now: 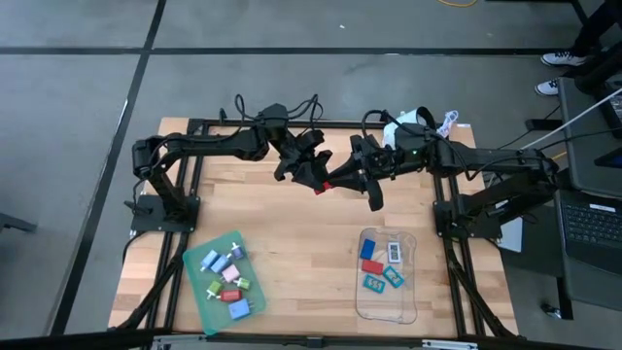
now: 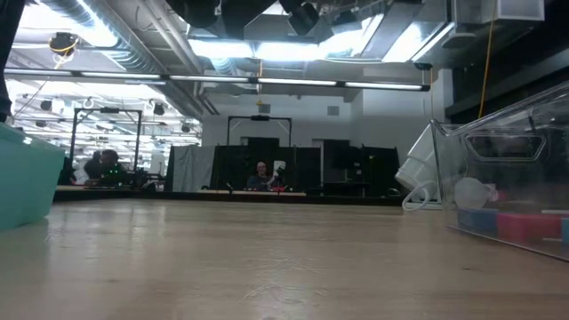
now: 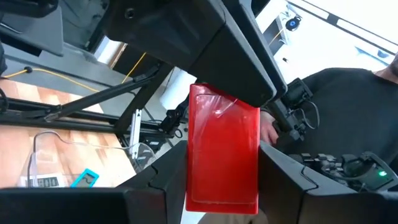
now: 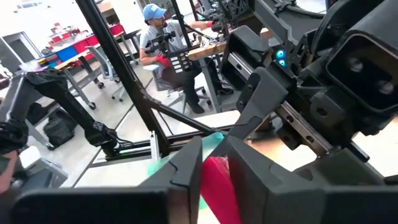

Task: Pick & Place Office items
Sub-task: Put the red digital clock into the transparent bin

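Observation:
High above the table's middle, toward its far side, a small red rectangular office item (image 1: 319, 186) hangs between my two grippers. My left gripper (image 1: 309, 173) comes from the left and is shut on it. My right gripper (image 1: 335, 182) comes from the right and is closing on it too. The left wrist view shows the red item (image 3: 224, 155) large and upright between dark fingers. In the right wrist view only a strip of it (image 4: 217, 180) shows. Only dark parts of the grippers show at the low view's top edge. My left gripper pinches the red item's two long edges (image 3: 198, 186) between its two fingers (image 3: 155, 190), near the end closer to its wrist. The fingers come level from the table's left. The item is lifted clear of the table. My right gripper is closing on the red item's other end (image 4: 214, 177) with its two fingers (image 4: 186, 174), which stand close together. It comes roughly level from the table's right, facing my left gripper. In the left wrist view its dark finger (image 3: 236, 68) covers the item's far end.
A green tray (image 1: 199, 282) at the near left holds several small coloured office items. A clear tray (image 1: 413, 303) at the near right holds a few blue, red and white ones. A white rounded device with a cord (image 1: 413, 122) lies at the far right edge. Bare wood lies between the trays.

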Available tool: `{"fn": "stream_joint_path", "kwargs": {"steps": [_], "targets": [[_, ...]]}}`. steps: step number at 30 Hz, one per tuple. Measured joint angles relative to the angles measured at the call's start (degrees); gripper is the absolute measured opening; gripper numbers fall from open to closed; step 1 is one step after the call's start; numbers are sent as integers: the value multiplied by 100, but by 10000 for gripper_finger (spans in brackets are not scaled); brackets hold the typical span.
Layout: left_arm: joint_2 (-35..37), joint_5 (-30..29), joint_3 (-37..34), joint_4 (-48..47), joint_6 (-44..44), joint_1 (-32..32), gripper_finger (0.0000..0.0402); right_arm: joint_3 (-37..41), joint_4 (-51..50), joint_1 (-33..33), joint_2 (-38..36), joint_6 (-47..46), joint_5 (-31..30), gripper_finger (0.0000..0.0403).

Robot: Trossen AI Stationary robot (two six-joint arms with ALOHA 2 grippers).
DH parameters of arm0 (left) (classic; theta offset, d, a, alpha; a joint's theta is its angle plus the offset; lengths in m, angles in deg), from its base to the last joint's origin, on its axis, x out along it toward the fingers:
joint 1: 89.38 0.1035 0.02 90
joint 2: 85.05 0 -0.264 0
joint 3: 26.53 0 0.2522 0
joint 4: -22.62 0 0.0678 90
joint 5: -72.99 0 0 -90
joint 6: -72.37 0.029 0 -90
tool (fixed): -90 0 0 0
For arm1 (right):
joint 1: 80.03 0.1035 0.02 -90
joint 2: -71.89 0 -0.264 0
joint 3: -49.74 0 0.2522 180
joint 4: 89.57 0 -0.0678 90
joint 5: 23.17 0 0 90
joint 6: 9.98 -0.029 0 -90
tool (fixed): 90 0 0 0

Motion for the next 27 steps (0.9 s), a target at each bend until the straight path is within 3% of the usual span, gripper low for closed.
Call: {"fn": "stream_joint_path", "kwargs": {"steps": [5,17,21,27], "targets": [[-3,9,0,14,1,0,150,0,-55,-72,0,-292,235,82],[19,139,4,282,-90,11,150,17,-216,-106,9,-142,380,219],[19,126,4,304,-109,13,150,17,-215,-104,9,-13,305,224],[19,91,4,305,-113,11,150,17,-204,-106,9,26,166,188]]}}
